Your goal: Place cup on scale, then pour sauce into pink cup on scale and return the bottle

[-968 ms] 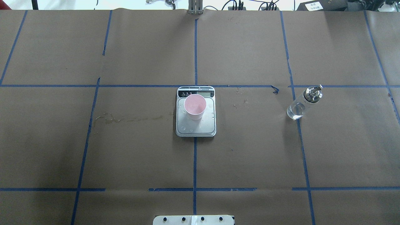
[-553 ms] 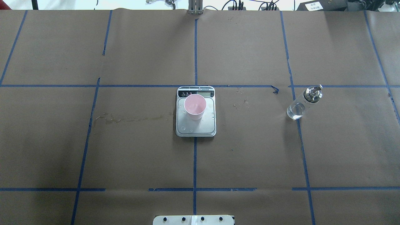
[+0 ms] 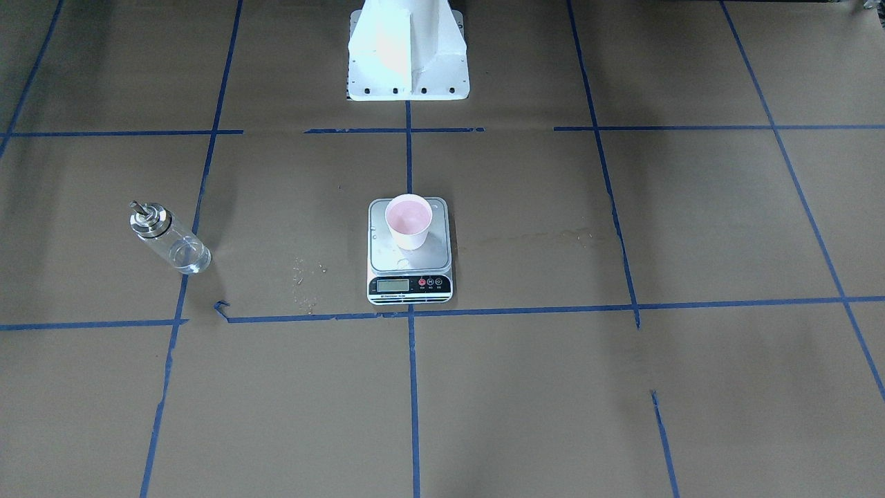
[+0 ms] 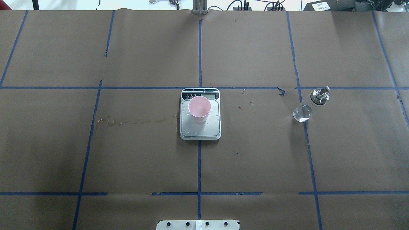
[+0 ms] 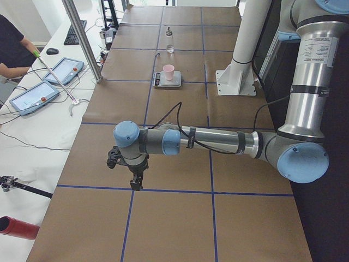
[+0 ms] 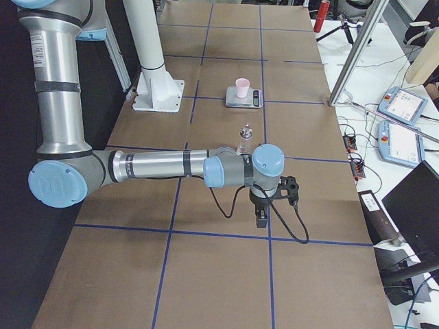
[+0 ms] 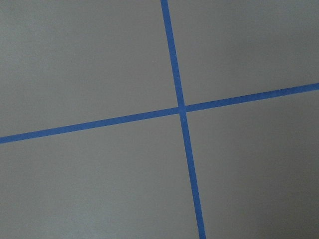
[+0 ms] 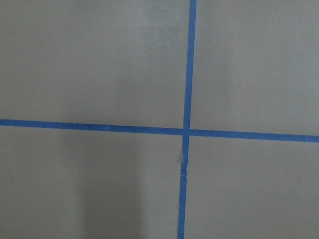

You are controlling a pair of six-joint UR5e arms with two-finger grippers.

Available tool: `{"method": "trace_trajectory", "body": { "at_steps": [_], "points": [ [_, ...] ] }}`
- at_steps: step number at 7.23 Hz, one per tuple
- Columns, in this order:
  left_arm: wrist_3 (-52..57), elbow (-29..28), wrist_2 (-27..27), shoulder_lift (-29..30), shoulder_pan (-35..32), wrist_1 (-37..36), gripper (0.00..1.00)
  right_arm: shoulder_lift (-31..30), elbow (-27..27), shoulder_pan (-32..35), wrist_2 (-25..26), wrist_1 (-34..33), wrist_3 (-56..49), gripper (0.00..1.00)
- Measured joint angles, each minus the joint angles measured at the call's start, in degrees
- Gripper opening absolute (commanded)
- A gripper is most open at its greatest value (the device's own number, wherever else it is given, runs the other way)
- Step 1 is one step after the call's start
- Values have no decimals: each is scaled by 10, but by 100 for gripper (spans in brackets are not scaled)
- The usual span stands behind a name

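Cup (image 4: 199,108) upright on scale (image 4: 200,129), sitting on the half of the platform next to the display strip. The strip faces the tabletop (image 4: 255,159) edge away from the robot. Scale is mid-tabletop, on a blue tape line (image 4: 199,166).

Bottle (image 4: 308,107) stands upright on the paper, well apart from the scale, toward the robot's right end of the tabletop, nothing touching it. Sauce inside is too clear to judge a level. Can't read a fill level in the cup either.

Left tool (image 5: 136,183) points down over the left end of the tabletop, and its wrist cam shows only paper and a tape cross. Right tool (image 6: 261,221) does the same at the right end, just beyond the bottle. Side views only, so I can't tell whether either tool's fingers are apart or together. Neither carries anything visible.
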State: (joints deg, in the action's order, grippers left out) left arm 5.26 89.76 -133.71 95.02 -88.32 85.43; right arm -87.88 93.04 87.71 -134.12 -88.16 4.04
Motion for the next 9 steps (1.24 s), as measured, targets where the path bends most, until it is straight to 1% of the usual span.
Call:
{"method": "trace_trajectory", "body": {
  "at_steps": [3, 9],
  "points": [
    [-13, -1, -22, -4, 0, 0, 100, 1, 0, 0, 0, 0, 0, 100],
    [-12, 0, -25, -5, 0, 4, 100, 2, 0, 0, 0, 0, 0, 100]
  ]
}}
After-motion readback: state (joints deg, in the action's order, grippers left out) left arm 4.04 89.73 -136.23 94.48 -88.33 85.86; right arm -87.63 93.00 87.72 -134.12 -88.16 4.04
